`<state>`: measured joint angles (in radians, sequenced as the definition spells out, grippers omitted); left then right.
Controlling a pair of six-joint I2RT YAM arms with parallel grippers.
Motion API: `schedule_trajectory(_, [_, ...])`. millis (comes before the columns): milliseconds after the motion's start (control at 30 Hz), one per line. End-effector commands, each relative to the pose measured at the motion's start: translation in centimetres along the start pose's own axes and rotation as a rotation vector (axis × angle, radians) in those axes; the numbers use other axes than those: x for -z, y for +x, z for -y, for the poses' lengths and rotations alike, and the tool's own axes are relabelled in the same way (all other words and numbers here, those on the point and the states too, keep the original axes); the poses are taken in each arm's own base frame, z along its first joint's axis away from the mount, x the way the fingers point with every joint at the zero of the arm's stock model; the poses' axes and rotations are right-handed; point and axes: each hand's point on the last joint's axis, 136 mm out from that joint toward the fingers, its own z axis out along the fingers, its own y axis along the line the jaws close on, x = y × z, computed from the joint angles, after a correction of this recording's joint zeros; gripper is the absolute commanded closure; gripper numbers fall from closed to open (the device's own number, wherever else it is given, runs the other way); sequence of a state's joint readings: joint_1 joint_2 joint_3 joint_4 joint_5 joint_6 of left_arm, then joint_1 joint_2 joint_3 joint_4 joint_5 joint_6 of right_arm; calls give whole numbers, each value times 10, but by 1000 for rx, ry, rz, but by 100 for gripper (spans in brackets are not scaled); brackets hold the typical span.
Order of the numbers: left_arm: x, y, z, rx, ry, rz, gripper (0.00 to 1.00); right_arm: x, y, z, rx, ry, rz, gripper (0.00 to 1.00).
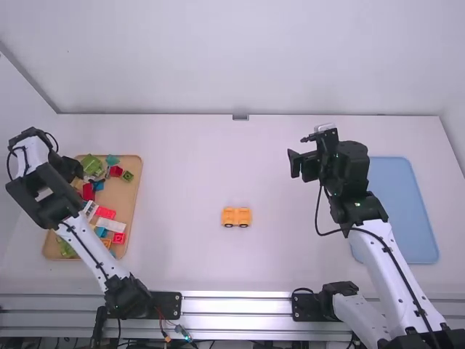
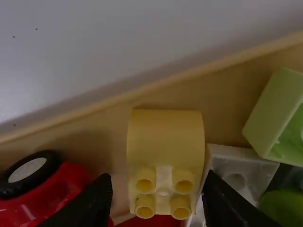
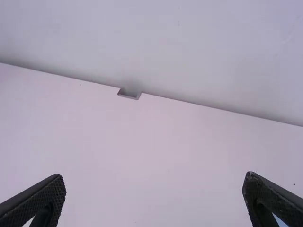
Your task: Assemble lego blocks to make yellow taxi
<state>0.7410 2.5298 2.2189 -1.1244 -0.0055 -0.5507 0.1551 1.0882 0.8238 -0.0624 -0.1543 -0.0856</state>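
My left gripper [image 1: 71,173] is over the upper left of the brick tray. In the left wrist view, the left gripper [image 2: 157,182] stands open around a yellow curved brick [image 2: 165,137] with several studs; a gap shows on one side of it, and the other finger is close to its edge. On the table's middle rests a small yellow-orange car build [image 1: 237,217] with dark wheels. Farther right, my right gripper [image 1: 299,153] is raised above the table, and in its wrist view the right gripper [image 3: 154,178] is open with nothing between its fingers.
The tan tray [image 1: 134,200] holds several loose red, green, white and blue bricks. Beside the yellow brick lie a white brick [image 2: 236,172], a light green brick [image 2: 274,113] and a red wheeled piece [image 2: 61,189]. A blue tray [image 1: 407,211] is at the right.
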Motion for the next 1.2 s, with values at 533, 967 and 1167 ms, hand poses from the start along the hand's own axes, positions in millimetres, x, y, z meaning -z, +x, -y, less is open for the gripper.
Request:
schedule_trajectory(533, [15, -7, -12, -22, -63, 26, 56, 2, -17, 0, 7, -1, 34, 1])
schedule_trajectory(967, [14, -6, -13, -23, -66, 20, 48, 2, -16, 0, 6, -2, 29, 1])
schedule_trajectory(1167, [10, -5, -13, -23, -67, 19, 49, 2, -15, 0, 6, -3, 26, 1])
